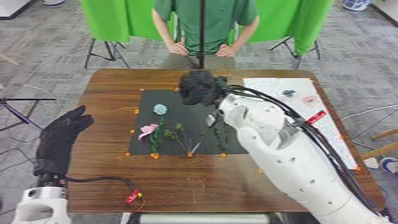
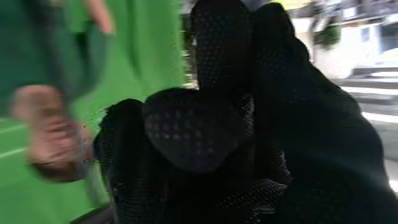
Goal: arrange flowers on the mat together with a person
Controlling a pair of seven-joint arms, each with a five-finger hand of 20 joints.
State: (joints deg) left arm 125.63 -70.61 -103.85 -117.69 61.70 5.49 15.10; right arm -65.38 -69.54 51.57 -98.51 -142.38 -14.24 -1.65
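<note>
Well, my right hand is raised above the far part of the dark mat, its fingers curled in, with the thumb lying across in front of them. I make out nothing held there.

Nearest below, beside my white forearm, is a pale bloom, partly hidden. Toward the left of the mat lie the green sprig, the pink flower and the blue flower, their stems running toward the near edge.

I expect them all to be very light, the stems thin and springy, perhaps stiffened inside, the petals soft and easily crushed. I would pinch a stem midway, lightly but surely, since something so slim could roll or slip against my glove. Gripping by the head might bend petals, and neighbouring leaves could snag and drag another stem along.

Farther out, on the right of the table, the white sheet bears a bluish shape and a pinkish one; whether real blooms or printed, I cannot tell. My left hand is over the table's left edge, relaxed and empty.
</note>
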